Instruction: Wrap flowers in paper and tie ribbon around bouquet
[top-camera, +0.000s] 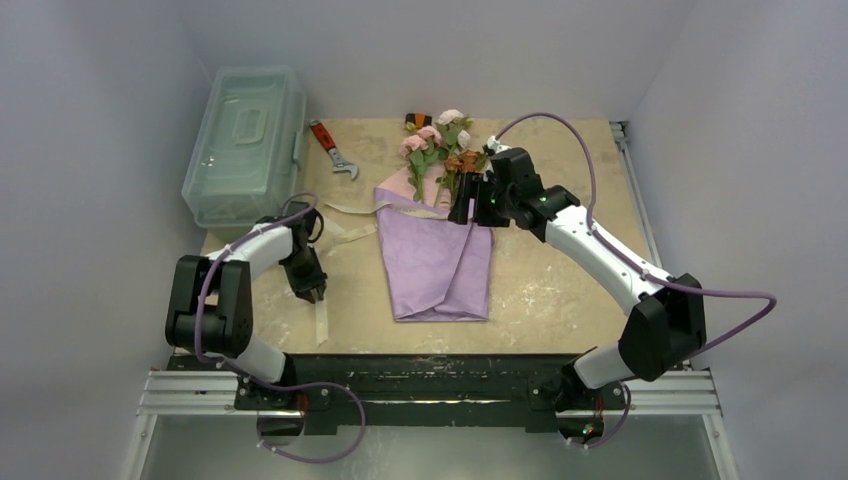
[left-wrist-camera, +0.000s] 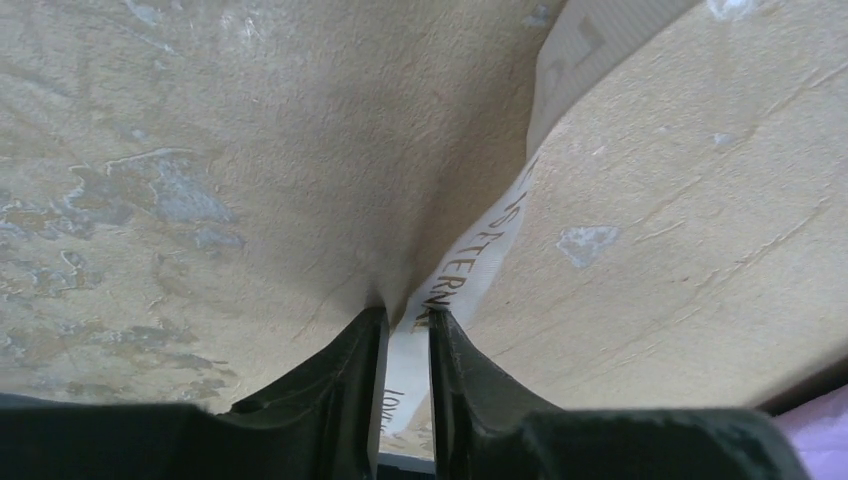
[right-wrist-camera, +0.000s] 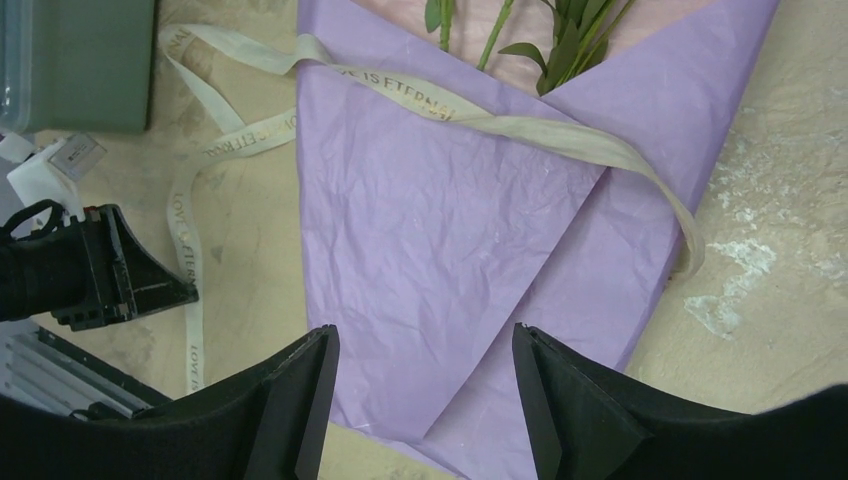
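While pressed low near the front of the counter, pinches the ribbon in the clenched left gripper. Trails it back across the paper cone mid-counter. Holds the right gripper spread, empty, above the cone's far end, flowers poking out beyond.

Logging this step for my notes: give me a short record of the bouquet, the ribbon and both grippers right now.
bouquet: flowers wrapped in lilac paper, lying flat
ribbon: draped across the paper, untied, trailing toward the left arm
left gripper: jaws closed on the ribbon
right gripper: open, above the paper
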